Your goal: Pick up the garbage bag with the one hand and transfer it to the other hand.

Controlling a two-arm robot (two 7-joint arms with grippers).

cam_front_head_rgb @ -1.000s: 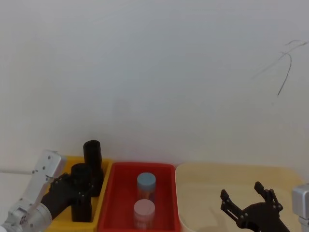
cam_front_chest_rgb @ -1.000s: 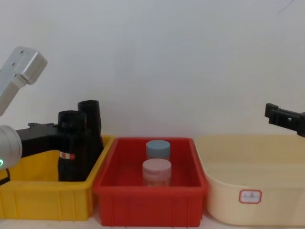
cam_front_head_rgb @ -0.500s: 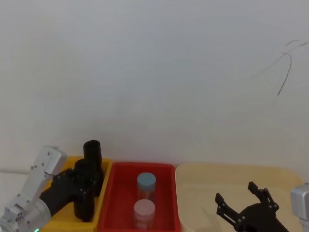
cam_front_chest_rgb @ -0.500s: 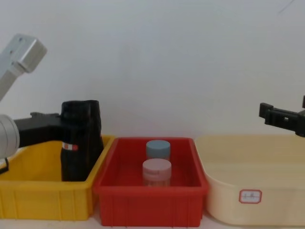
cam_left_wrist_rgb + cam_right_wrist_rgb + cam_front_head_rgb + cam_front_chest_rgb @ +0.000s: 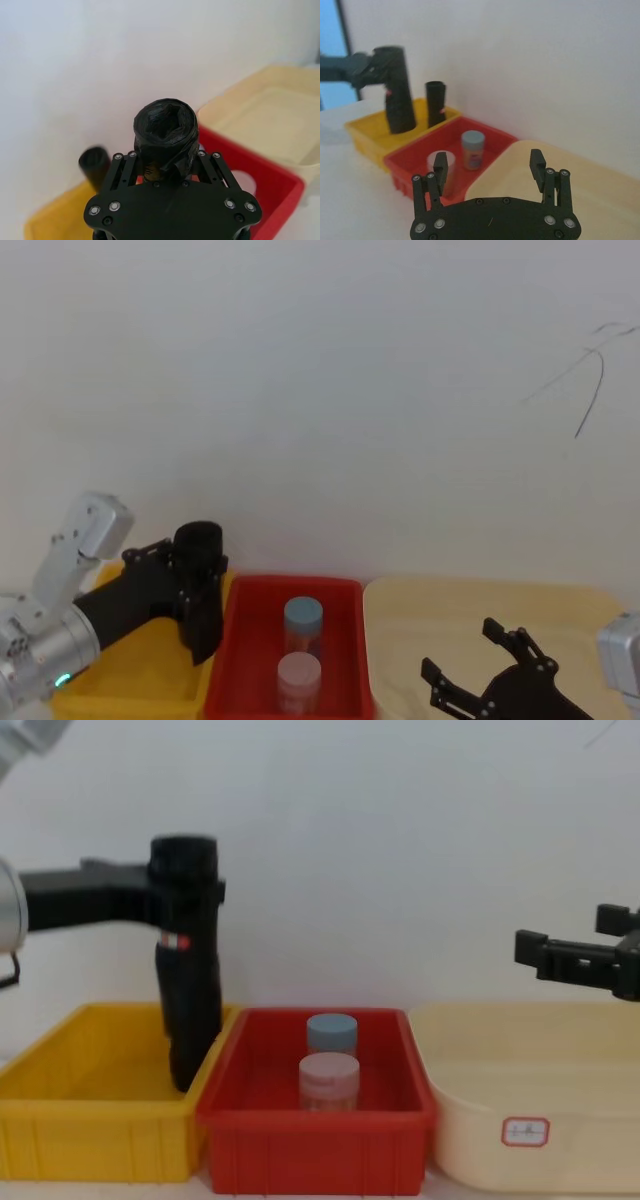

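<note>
The garbage bag [image 5: 190, 990] is being held roughly upright, clamped near its top by the left end effector [image 5: 186, 905], lower end above the rim of the yellow bin [image 5: 60, 1020]. Probably best carried to the right end effector [image 5: 488, 159], jaws spread apart.

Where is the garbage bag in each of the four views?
Head view: garbage bag held at the yellow bin's edge nearest the red bin.
Chest view: bag, lower end above the yellow bin.
Left wrist view: bag end-on in the left gripper.
Right wrist view: bag far off, beside the slimmer roll.
Shared landmark: the red bin.
</note>
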